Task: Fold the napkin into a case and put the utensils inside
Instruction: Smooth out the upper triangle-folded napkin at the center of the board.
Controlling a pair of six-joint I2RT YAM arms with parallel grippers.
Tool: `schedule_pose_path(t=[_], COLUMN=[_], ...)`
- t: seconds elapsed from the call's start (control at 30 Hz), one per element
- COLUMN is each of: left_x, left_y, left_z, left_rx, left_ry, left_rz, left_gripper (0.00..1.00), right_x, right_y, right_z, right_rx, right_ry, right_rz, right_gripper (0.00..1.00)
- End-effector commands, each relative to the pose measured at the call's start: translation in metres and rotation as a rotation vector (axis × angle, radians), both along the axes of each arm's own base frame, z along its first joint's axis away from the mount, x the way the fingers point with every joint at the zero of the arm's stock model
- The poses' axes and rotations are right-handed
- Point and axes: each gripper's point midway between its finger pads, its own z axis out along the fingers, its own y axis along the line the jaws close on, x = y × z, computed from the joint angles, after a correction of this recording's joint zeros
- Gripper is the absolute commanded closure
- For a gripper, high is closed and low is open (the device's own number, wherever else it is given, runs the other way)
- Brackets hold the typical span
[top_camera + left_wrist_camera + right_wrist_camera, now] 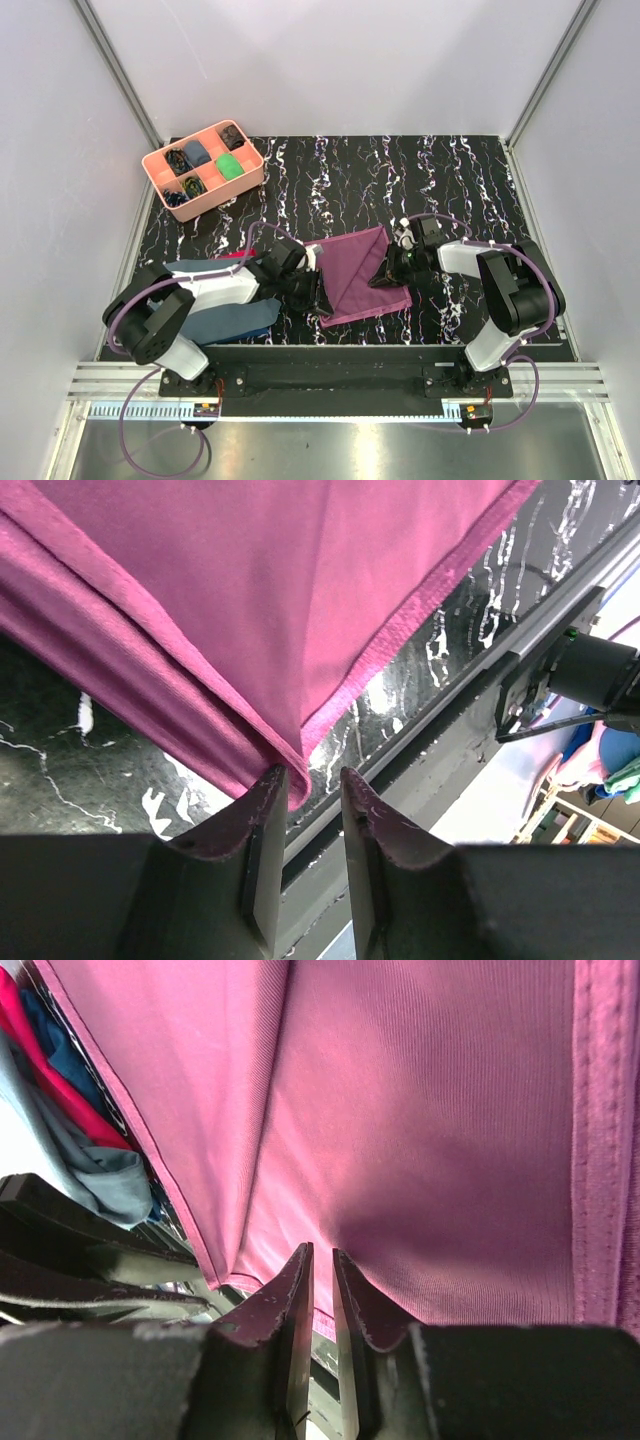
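The black, white-veined desk (450,170) fills the floor of a white-walled booth, with a dark rail (330,352) along its near edge. The two arms lie low over it. The left arm (215,285) reaches in from the near left and the right arm (510,285) bends in from the near right, so both meet at the middle.

Between them lies the napkin (355,280), plum-purple and near the desk's centre. It is partly doubled over, with one layer raised above another and a crease running through it. A slate-blue cloth (235,322) is bunched at the near left under the left arm, close to the napkin's left side but apart from it. The pink tray (222,190) stands at the far left corner, well apart from the cloths, with small dark, blue and green items in its compartments. A small red cloth (237,256) peeps out beyond the left arm, just beside the slate-blue one.

The left pincer (315,780) sits at the napkin's near left corner. Its jaws are narrowly apart and the gap shows the rail behind and the cloth's corner, which touches the tip of one finger (268,810).

The right pincer (320,1255) is at the napkin's right edge, its jaws nearly together on the napkin. A sliver of purple shows in the slit, and the fabric lies flat under the tips.
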Motion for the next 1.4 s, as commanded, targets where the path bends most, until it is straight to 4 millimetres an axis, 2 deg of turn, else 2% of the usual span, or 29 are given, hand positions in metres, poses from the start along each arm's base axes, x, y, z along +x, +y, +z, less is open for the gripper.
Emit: schedule_pose_path(t=[0.0, 0.17, 0.23, 0.33, 0.63, 0.93, 1.17, 1.37], left_x=[0.011, 0.011, 0.009, 0.008, -0.004, -0.009, -0.015, -0.015], left_y=[-0.010, -0.003, 0.001, 0.007, 0.019, 0.023, 0.030, 0.033], left_z=[0.002, -0.005, -0.007, -0.007, -0.005, -0.028, -0.035, -0.038], left_rx=[-0.014, 0.025, 0.045, 0.067, 0.078, 0.111, 0.119, 0.128], left_ry=[-0.030, -0.034, -0.034, -0.050, -0.043, 0.000, 0.007, 0.009], left_rz=[0.012, 0.019, 0.017, 0.018, 0.018, 0.011, 0.034, 0.046], left_gripper=[0.71, 0.81, 0.91, 1.00, 1.00, 1.00, 1.00, 0.98], right_x=[0.001, -0.001, -0.002, -0.002, -0.006, -0.006, -0.009, 0.000], right_y=[0.004, 0.003, 0.004, 0.003, -0.005, -0.012, -0.034, -0.043], right_z=[0.008, 0.009, 0.009, 0.010, 0.008, 0.007, -0.013, -0.014], right_rx=[0.012, 0.011, 0.013, 0.012, -0.023, -0.054, -0.127, -0.152], right_ry=[-0.043, -0.045, -0.045, -0.047, -0.062, -0.063, -0.017, -0.002], right_rz=[0.006, 0.004, 0.005, -0.002, -0.042, -0.090, -0.170, -0.241], right_gripper=[0.79, 0.79, 0.79, 0.79, 0.81, 0.82, 0.87, 0.87])
